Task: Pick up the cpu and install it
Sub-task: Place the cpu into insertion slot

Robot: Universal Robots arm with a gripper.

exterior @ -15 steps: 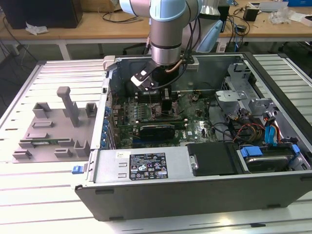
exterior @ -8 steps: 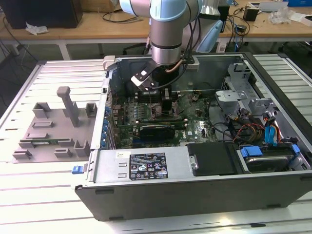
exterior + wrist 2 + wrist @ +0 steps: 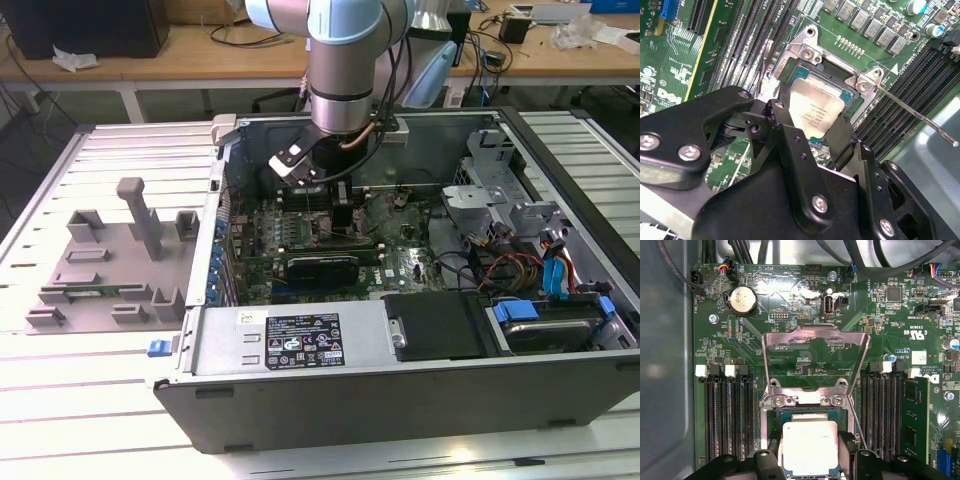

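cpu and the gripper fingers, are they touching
Not touching. In the second wrist view the black fingers flank two opposite edges of the cpu, with a small gap at either side.

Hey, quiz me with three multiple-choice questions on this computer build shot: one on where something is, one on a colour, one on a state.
1. Where is the cpu?
A) on a grey tray
B) in the socket, between the gripper fingers
C) on a table outside the case

2. What colour is the motherboard?
A) red
B) green
C) white

3. How is the socket's metal frame?
A) flipped open
B) clamped down over the cpu
C) lying outside the case

Answers:
1 B, both wrist views show the fingers flanking it in the socket.
2 B, the board is green in both wrist views.
3 A, the first wrist view shows the frame raised clear of the socket.
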